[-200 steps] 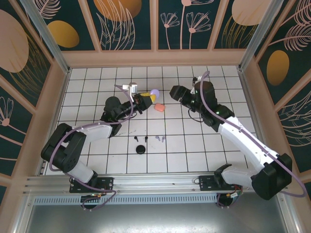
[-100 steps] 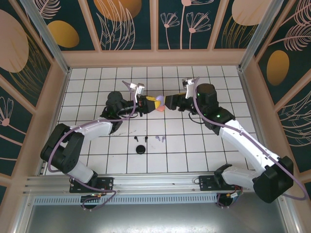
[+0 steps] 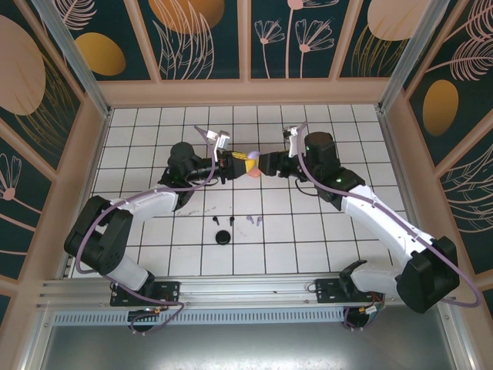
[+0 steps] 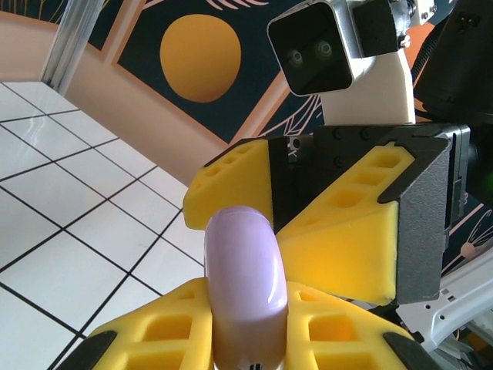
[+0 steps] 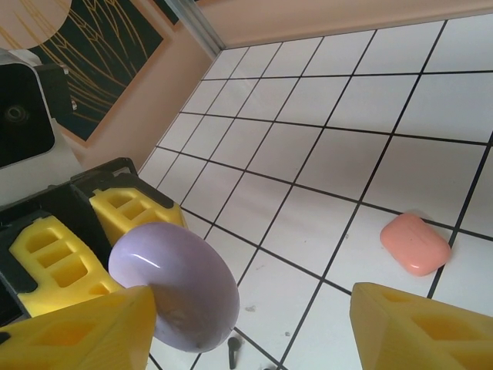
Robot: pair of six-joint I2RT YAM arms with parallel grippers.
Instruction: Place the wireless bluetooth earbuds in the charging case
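Observation:
A lilac charging case (image 4: pixel 243 277), closed, is held above the table with my left gripper (image 4: pixel 243 320) shut on its lower half. From the top view, the left gripper (image 3: pixel 234 160) and right gripper (image 3: pixel 264 163) meet nose to nose over the table's middle. My right gripper (image 5: pixel 248 333) is open, its jaws wide on either side of the lilac case (image 5: pixel 173 285), one finger (image 5: pixel 85 331) right against it. Two black earbuds (image 3: pixel 216 221) and two lilac earbuds (image 3: pixel 254 220) lie on the tiles nearer the arm bases. One black earbud (image 5: pixel 233 348) shows under the case.
A salmon-pink case (image 3: pixel 253 173) lies closed on the tiles just below the two grippers, also visible as the salmon-pink case (image 5: pixel 415 243) in the right wrist view. A round black case (image 3: pixel 223 237) sits near the earbuds. Panel walls ring the white tiled table (image 3: pixel 154 131).
My right gripper has swung left to the lilac case and now straddles it, its jaws a little narrower. My left gripper has turned the case toward it and kept its grip.

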